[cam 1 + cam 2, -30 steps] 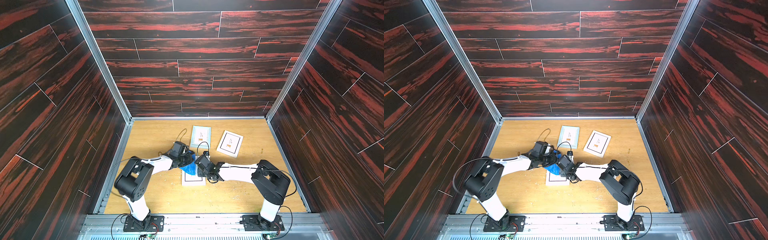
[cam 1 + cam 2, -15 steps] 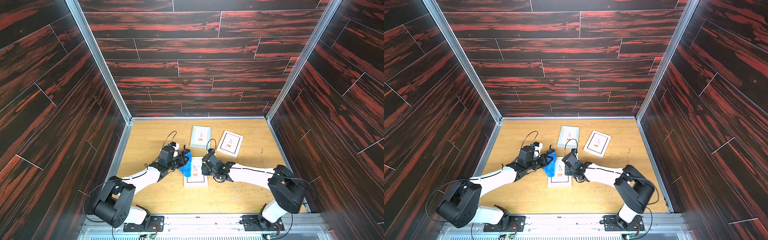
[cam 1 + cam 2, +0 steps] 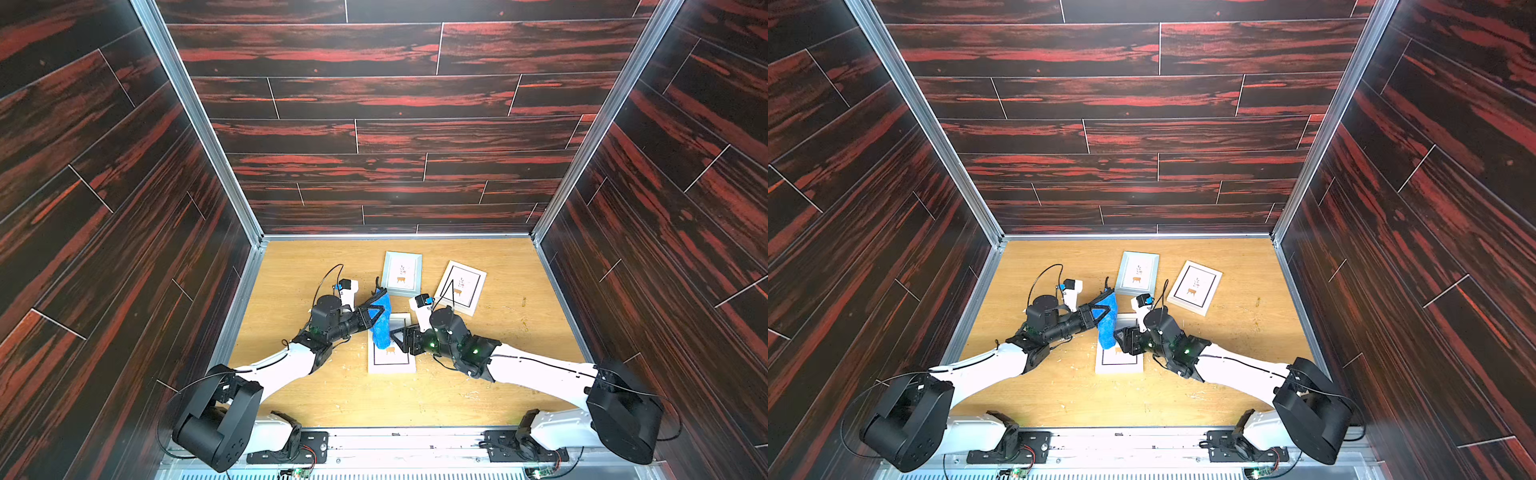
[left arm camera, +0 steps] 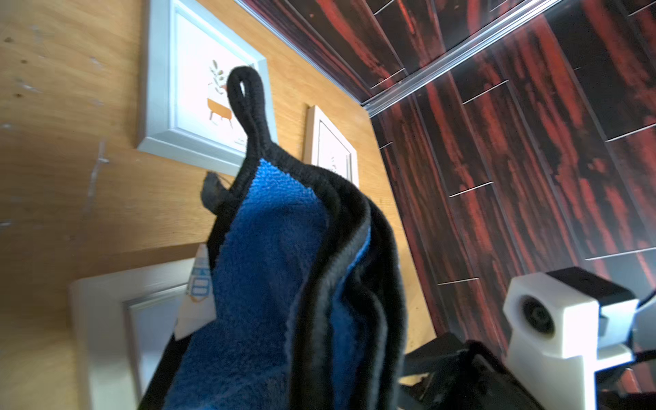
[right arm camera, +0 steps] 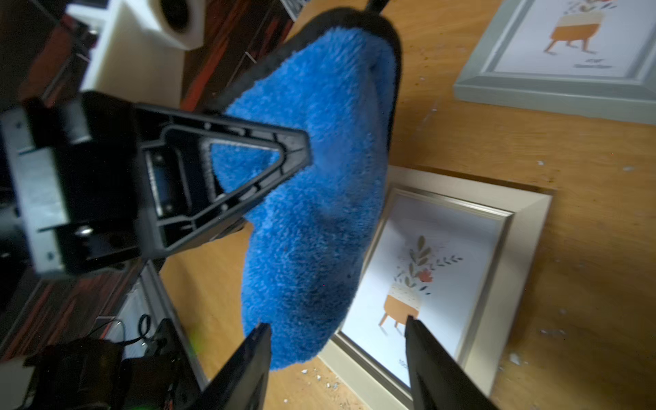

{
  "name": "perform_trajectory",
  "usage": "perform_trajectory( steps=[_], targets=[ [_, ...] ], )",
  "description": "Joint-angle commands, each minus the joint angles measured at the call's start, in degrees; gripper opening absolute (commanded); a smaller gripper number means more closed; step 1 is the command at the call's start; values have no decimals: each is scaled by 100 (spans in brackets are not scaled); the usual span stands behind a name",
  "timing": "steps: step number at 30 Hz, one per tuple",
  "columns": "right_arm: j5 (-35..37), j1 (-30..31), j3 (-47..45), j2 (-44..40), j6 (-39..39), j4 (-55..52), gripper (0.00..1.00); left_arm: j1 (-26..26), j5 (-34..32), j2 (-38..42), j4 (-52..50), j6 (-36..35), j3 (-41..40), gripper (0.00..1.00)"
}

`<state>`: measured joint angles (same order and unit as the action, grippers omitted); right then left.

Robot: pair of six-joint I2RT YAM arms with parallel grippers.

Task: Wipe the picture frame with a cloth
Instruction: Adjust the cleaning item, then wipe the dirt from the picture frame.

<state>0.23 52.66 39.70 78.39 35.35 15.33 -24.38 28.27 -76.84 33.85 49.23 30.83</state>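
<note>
Since the frame a second back, both arms have been lifted higher over the table [image 3: 498, 374], and the jaws of the right gripper [image 3: 399, 336] have been spread. They are seen apart in the right wrist view, one finger [image 5: 255, 355] level with the cloth's lower edge, but whether it touches cannot be told. The near picture frame [image 3: 390, 361] has been shifted slightly.

Two more frames are laid further back, well clear of the arms: a grey frame [image 3: 402, 273] and, just beside it, a white frame with a black inner line [image 3: 460, 287]. White specks are scattered over the wood around the near picture frame. Its far end is hidden in both top views by the cloth and by the right gripper [image 3: 1121, 334], which is held over its right edge.

The cloth [image 3: 381, 324] is clamped in the left gripper [image 3: 376, 309], whose jaws are shut on a bunched part of it. It is hung lengthwise over the far end of the near picture frame [image 5: 443, 266] (contact with the glass cannot be judged). It is seen as bright blue and fluffy [image 5: 312, 213], folded into several layers with black edging. A black corner loop [image 4: 243, 85] is stuck out at its far end, and a small white label [image 4: 198, 287] is shown at one side.
</note>
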Motion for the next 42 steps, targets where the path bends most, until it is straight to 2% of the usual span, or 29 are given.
perform_trajectory(
  steps=[1,10,14,16,19,22,26,29,31,33,38,42],
  targets=[
    [-783,7,-127,-69,-132,932,64,-20,290,-23,722,219,-82,0],
    [-710,15,238,387,-155,991,64,-207,631,-14,1415,605,-187,0],
    [-474,11,469,510,-193,933,57,-259,739,-50,1557,689,-227,0],
    [-329,10,541,537,-229,828,48,-260,715,-59,1573,705,-279,0],
    [1,9,627,546,-248,503,19,-236,553,-52,1421,661,-405,5],
    [563,12,802,597,-220,-191,1,-95,150,11,957,557,-454,21],
    [1174,14,1027,832,-261,-1086,0,128,-697,608,-1296,-242,-350,49],
    [1463,22,1141,1086,-291,-1566,0,151,-1548,1074,-2894,-904,-74,58],
    [1515,41,1215,1270,-339,-1764,0,151,-1952,1196,-3611,-1150,51,60],
    [1431,113,1259,1423,-401,-1771,0,149,-1966,1129,-3863,-1332,82,60],
    [1092,244,1477,1849,-310,-1729,0,62,-1390,358,-3654,-1248,64,55],
    [845,236,1603,2210,-113,-1665,0,-115,-1323,15,-3335,-1009,-30,50]
  ],
)
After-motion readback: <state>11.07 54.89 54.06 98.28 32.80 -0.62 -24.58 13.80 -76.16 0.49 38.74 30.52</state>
